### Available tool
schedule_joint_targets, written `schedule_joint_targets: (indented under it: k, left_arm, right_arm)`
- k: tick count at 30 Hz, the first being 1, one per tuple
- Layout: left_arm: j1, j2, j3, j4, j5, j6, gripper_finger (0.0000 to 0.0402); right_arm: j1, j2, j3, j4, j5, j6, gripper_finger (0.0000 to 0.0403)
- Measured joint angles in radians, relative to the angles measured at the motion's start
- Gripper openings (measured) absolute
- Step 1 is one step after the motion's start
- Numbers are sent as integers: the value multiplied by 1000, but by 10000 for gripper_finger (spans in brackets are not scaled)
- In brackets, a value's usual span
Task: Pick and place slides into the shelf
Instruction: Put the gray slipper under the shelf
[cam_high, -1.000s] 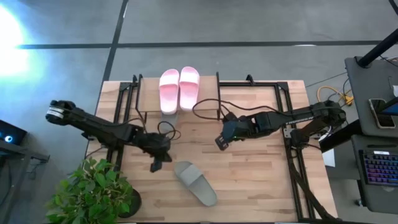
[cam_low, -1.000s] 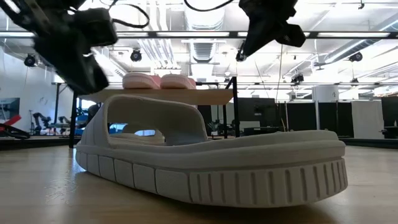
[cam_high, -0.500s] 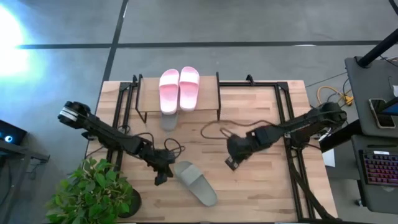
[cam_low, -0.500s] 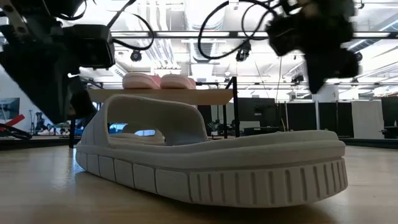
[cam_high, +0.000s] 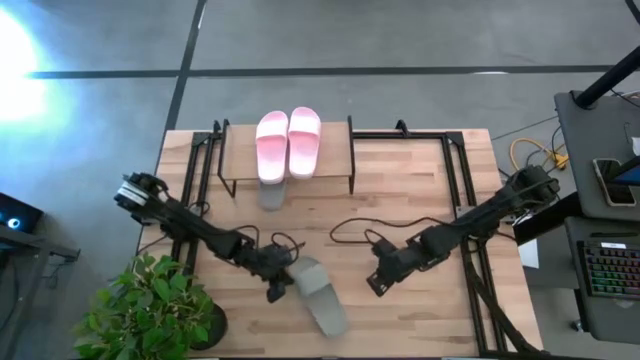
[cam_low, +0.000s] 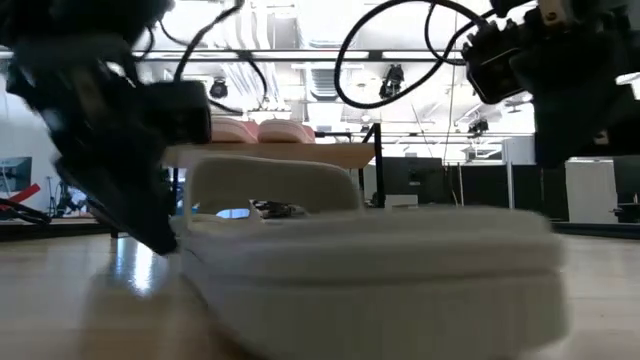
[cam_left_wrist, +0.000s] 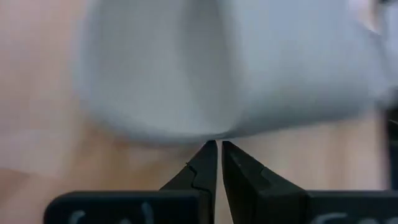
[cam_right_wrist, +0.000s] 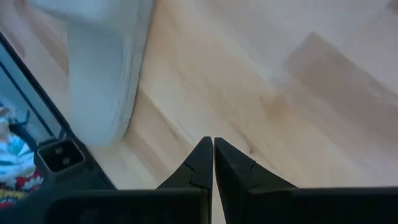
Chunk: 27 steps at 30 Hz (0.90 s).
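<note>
A grey-green slide (cam_high: 320, 300) lies flat on the table near the near edge; it fills the left wrist view (cam_left_wrist: 236, 68) and the low view (cam_low: 380, 280). My left gripper (cam_high: 276, 292), shut, is at its left side (cam_left_wrist: 217, 144). My right gripper (cam_high: 376, 287) is shut and hovers over bare wood to the slide's right (cam_right_wrist: 211, 142), touching nothing. The shelf (cam_high: 240, 150) stands at the far edge with the pale pink pair (cam_high: 288, 142) on its top plank. A second grey-green slide (cam_high: 270, 194) pokes out from under the shelf. My left gripper meets the slide's sole edge (cam_left_wrist: 214, 134) on its left side with the tips of its shut fingers. It comes slanting down from the table's left. The slide lies flat on the table, strap up.
A potted plant (cam_high: 150, 310) stands at the near left corner. Loose cables (cam_high: 350, 225) trail over the table's middle. Black frame rails run along the left (cam_high: 195, 180) and right (cam_high: 465, 200) sides. Bare wood lies between the slide and the shelf.
Both arms have swung toward the near edge and come down. My left gripper has reached the slide's left side and pushed it: the slide has turned about on the table and its far end has shifted right. My right gripper has settled right of the slide.
</note>
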Motion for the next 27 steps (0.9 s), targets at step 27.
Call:
schedule_joint_targets:
  k: [27]
  left_arm:
    - [-183, -203, 199, -578, -271, -291, 11]
  right_arm:
    - [-74, 264, 13, 446, -75, -271, 9]
